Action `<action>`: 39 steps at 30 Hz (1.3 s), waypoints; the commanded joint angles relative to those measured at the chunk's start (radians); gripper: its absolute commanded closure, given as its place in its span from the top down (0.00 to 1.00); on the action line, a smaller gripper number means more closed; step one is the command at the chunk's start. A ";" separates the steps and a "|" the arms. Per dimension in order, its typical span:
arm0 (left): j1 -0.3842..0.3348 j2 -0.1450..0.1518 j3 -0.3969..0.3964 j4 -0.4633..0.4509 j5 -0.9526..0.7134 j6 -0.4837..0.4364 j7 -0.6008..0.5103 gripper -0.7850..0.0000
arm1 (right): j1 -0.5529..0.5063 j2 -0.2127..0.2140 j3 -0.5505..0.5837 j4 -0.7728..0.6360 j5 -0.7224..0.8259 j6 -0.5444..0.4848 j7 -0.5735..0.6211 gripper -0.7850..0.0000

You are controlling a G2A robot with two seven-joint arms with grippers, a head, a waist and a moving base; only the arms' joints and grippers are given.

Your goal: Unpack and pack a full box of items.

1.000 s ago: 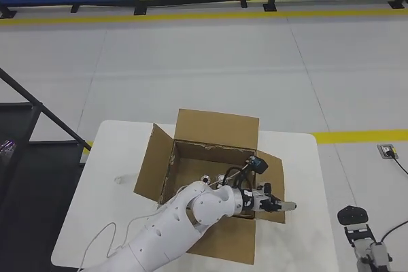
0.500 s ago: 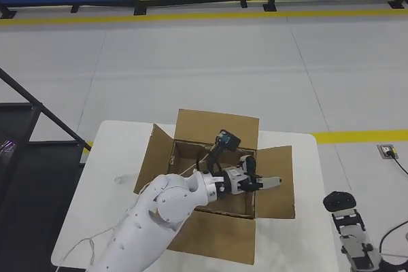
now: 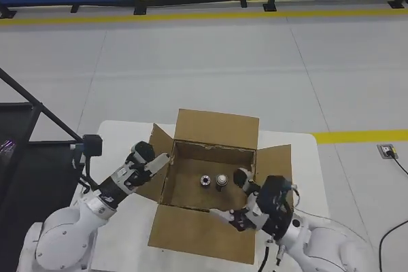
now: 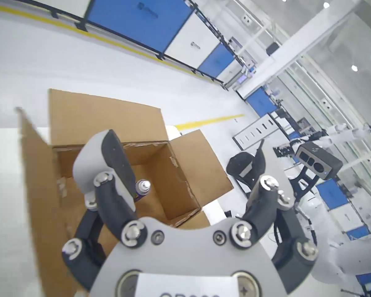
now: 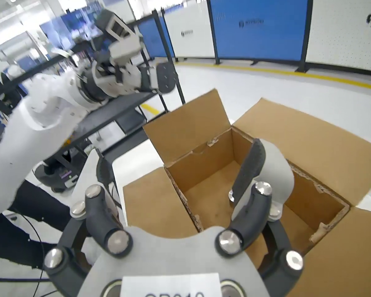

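A cardboard box (image 3: 217, 128) stands open in the middle of a white table (image 3: 115, 146), with all four flaps folded outward. On the box's floor, near the middle, a dark-topped item (image 3: 205, 180) and a pale-capped bottle (image 3: 221, 179) stand upright just beside each other. The rest of the box floor is bare cardboard. The left wrist view looks down into the box and shows the bottle (image 4: 142, 186) with its pale cap.

The left gripper (image 3: 151, 156) hangs at the box's left flap, above that flap's outer edge, with its fingers spread wide and holding nothing. In the left wrist view the gripper (image 4: 185, 162) frames the open box (image 4: 105, 115) between its parted fingers.

The right gripper (image 3: 232, 198) sits at the box's near right corner, also spread apart and empty. One finger is over the box's interior by the right wall and the other is over the near flap. In the right wrist view this gripper (image 5: 182, 174) looks across the box (image 5: 300, 143) toward the left arm on the far side of the box. That arm's gripper is raised above the left flap.

A yellow floor line (image 3: 367, 136) runs across the pale floor beyond the box's right side.
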 commanded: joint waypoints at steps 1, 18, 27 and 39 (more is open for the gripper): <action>0.065 0.004 -0.064 0.011 -0.037 -0.016 0.007 1.00 | 0.121 -0.015 -0.114 0.095 -0.067 0.082 0.071 1.00; 0.186 0.011 -0.145 0.042 -0.119 -0.062 0.023 1.00 | 0.483 -0.102 -0.373 0.593 -0.281 0.424 0.430 1.00; 0.186 0.011 -0.145 0.042 -0.119 -0.062 0.023 1.00 | 0.490 -0.109 -0.338 0.655 -0.238 0.432 0.441 0.00; 0.186 0.011 -0.145 0.042 -0.119 -0.062 0.023 1.00 | 0.466 -0.105 -0.293 0.598 -0.228 0.420 0.486 0.00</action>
